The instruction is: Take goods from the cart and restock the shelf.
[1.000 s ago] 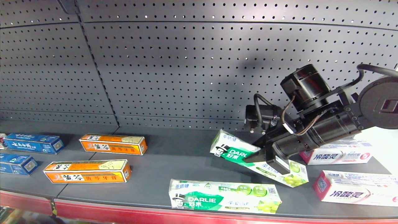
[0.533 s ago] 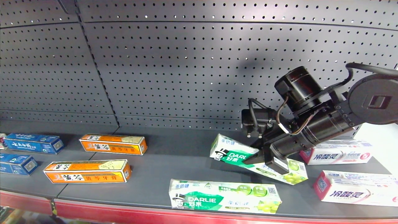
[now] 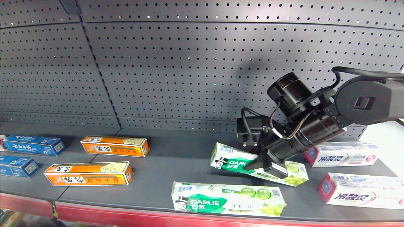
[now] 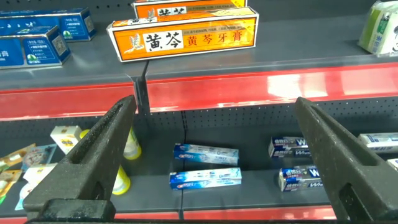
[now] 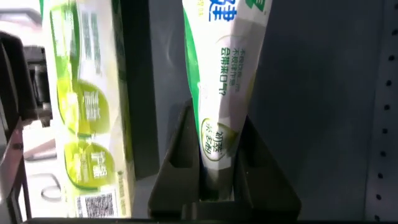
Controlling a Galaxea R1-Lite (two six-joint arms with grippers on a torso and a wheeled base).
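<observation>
Back panel [image 3: 176, 72]: dark grey perforated metal with even rows of small holes, spanning the upper two thirds of the head view; vertical seam [image 3: 100, 75] slanting from upper left down to the deck; horizontal joint [image 3: 221, 24] near the top edge; shelf deck [image 3: 176, 154]: dark grey, matte, across the lower third; red front strip [image 3: 126, 217] along the bottom edge; white surface [image 3: 391, 148] at far right, kind unclear; lower tier [image 4: 255, 194], grey, beneath the red strip in the left wrist view; lighting even, with a pale sheen at the panel centre.
</observation>
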